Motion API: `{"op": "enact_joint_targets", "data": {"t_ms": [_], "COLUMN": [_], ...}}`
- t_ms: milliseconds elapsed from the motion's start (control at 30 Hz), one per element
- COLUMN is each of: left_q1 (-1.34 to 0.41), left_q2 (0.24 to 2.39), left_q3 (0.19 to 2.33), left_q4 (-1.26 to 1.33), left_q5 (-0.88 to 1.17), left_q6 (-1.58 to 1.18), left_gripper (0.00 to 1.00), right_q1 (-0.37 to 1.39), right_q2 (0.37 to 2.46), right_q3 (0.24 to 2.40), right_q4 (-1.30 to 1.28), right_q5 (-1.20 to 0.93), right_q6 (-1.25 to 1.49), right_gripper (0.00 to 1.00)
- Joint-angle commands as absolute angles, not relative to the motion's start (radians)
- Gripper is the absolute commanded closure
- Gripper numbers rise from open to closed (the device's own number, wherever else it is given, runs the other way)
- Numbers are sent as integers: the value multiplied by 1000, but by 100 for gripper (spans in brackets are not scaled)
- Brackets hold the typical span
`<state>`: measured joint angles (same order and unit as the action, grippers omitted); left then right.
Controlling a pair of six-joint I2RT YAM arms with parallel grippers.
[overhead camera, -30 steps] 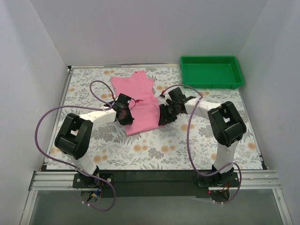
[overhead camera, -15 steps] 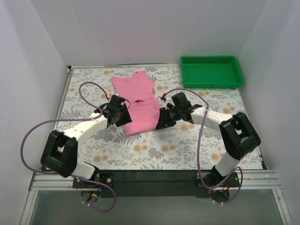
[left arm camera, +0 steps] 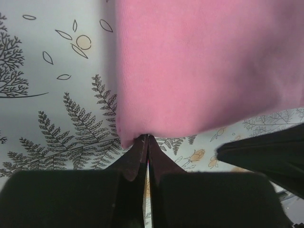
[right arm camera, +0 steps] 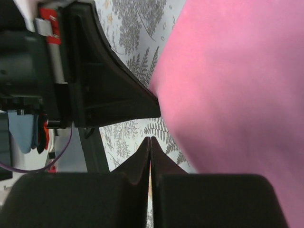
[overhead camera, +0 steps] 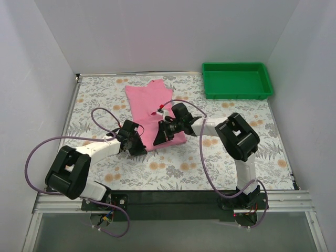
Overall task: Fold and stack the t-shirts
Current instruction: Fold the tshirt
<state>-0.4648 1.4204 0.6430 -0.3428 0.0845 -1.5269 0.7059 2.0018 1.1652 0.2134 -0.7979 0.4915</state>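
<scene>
— Where does your pink t-shirt (overhead camera: 152,102) lie?
— Mid-table on the floral tablecloth (overhead camera: 236,157), a plain, smooth strip, well apart from the green tray (overhead camera: 237,95).
— Your fingers?
— The left gripper (left arm camera: 146,137) is pressed together at the near hem corner. The right gripper (right arm camera: 150,140) is together too, just beside the edge.

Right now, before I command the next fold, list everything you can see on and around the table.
pink t-shirt: one, pink, lying on the middle of the table, left of the tray.
green plastic tray: one, green, far right corner of the table.
floral table cover: one, white with grey ferns and orange flowers, over the tabletop.
purple cables: one looping along each arm, purple.
left gripper: one, black, shut, tips at the t-shirt's near left corner; whether it pinches fabric cannot be told.
right gripper: one, black, shut, at the t-shirt's near right edge, fabric beside the tips.
</scene>
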Motion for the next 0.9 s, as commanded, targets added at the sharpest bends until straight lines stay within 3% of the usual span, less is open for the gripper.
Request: {"op": "enact_joint_targets", "data": {"t_ms": [0, 267, 767, 867], "left_q1": [-462, -443, -419, -419], "left_q2": [1446, 1465, 1367, 1329], "left_q3": [637, 611, 643, 710], "left_q4": [-359, -443, -479, -511], "left_q5": [45, 12, -2, -2], "left_q6": [-1566, -1603, -1595, -1594], "left_gripper": [100, 100, 100, 91], "right_q1": [719, 606, 365, 365], "right_q2": [2075, 2095, 1878, 1830], "right_q3": [1204, 1085, 896, 928], "right_q4": [294, 308, 279, 256], "right_q5": [-864, -877, -940, -876], "right_q6": [496, 445, 376, 379], "right_gripper": [99, 99, 99, 99]}}
